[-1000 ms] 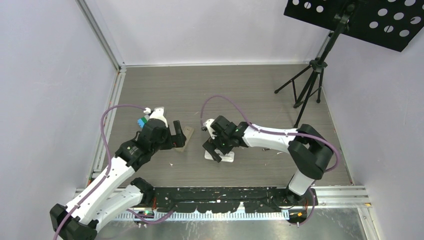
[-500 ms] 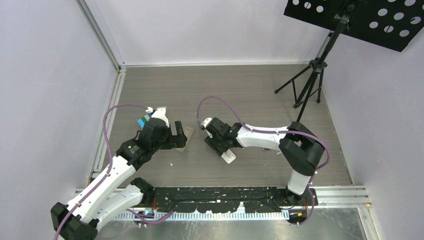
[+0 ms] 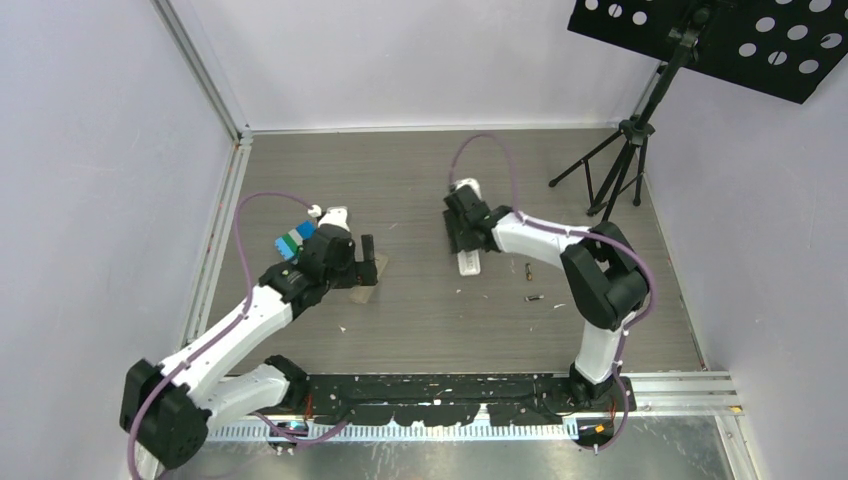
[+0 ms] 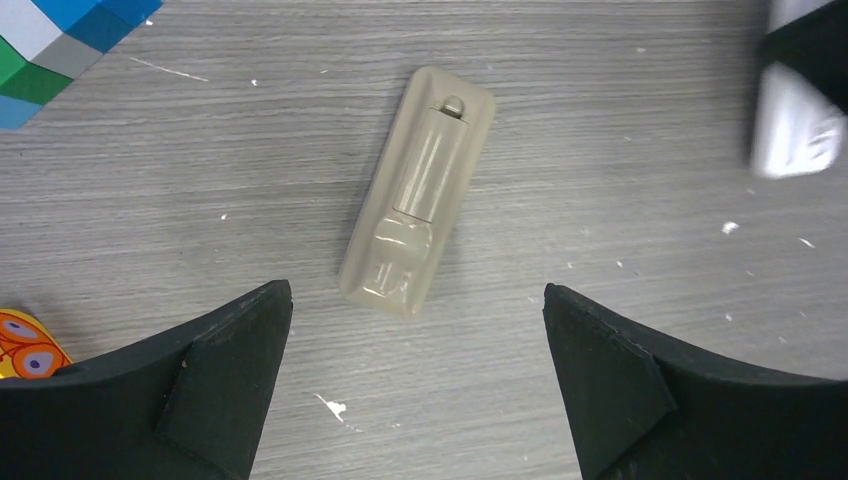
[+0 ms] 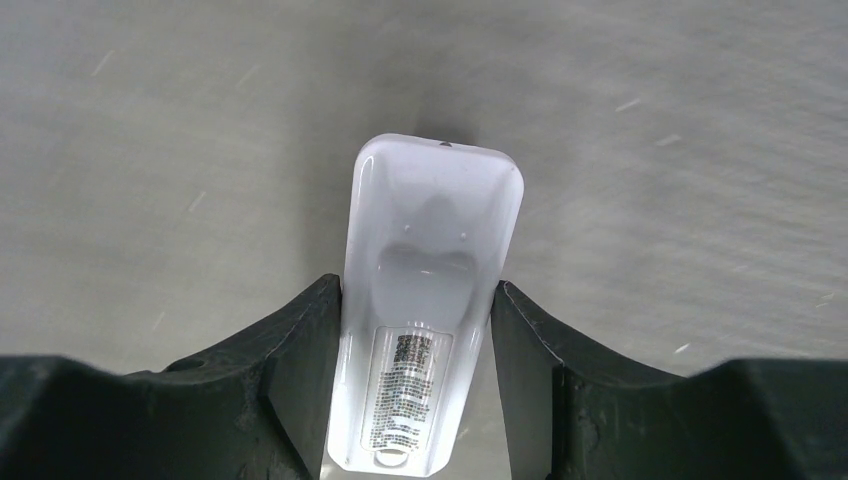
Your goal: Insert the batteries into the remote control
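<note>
The right gripper [image 5: 420,325] clasps the remote control [image 5: 432,230] by its long sides, labelled face toward the wrist. Two batteries [image 3: 528,270] lie on the counter [image 3: 420,330] near it, to its right. The left gripper [image 4: 415,300] gapes wide above a tan bar [image 4: 418,195].

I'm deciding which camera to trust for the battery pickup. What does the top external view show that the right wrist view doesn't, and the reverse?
Only top external: two small dark cylindrical batteries on the grey wood-grain table, right of the small white rectangular remote control; the open left fingers by a translucent tan flat bar; a black perforated stand. Only right wrist: the printed label on the remote's glossy back. Both: that remote clamped between the black right fingers, and the table surface.
</note>
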### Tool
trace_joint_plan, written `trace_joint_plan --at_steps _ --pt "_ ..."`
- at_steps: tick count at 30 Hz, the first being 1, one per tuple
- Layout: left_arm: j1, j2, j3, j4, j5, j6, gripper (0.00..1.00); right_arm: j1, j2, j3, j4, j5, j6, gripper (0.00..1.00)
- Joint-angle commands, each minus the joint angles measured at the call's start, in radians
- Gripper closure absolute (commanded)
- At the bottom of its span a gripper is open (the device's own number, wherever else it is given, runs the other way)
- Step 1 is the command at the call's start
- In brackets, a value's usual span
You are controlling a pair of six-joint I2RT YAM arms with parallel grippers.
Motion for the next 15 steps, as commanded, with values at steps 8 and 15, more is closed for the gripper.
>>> trace_joint_plan --at_steps 8,15 --pt "0.141 0.352 0.138 0.146 0.043 -0.040 0.00 -0.304 0.195 0.225 0.084 -0.041 0.031 0.64" --pt "0.153 0.518 0.165 0.201 0.048 0.016 0.01 -0.324 0.222 0.314 -0.006 -0.074 0.021 0.21"
